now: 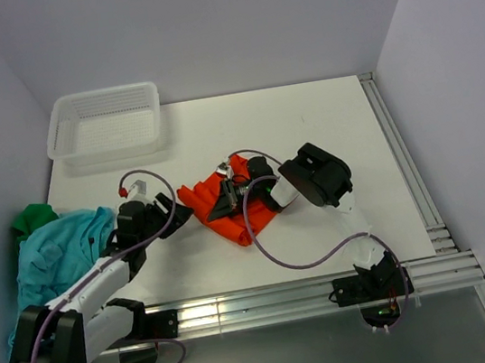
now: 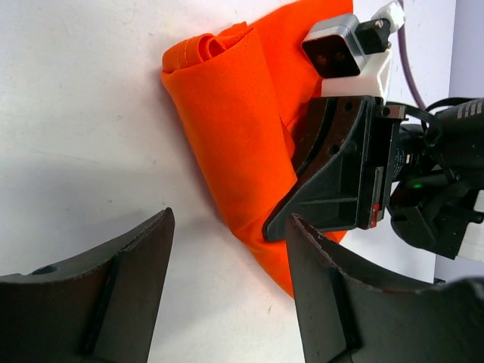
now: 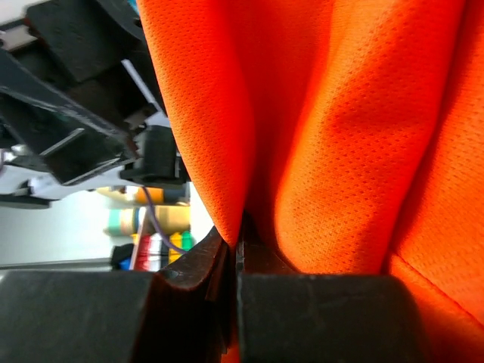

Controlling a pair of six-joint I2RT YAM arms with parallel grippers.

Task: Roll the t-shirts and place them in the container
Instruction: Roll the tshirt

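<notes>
Teal t-shirt (image 1: 61,250) heaped at the table's (image 1: 309,135) left edge, then the left end effector (image 2: 228,219), jaws apart and empty, beside the bunched orange t-shirt (image 2: 234,128) mid-table, light, limp cloth best pinched at a fold, as the right end effector (image 3: 236,246), clamped on it, seemingly does.

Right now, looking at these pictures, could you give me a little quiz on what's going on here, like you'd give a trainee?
1. True or false: the right pincer is shut on the orange t-shirt.
2. Where is the teal t-shirt? A in the right pincer; B at the table's left edge; C under the orange t-shirt.
3. Fill in: the left pincer's jaws stand ____.
Key: 1 true; 2 B; 3 open.
</notes>
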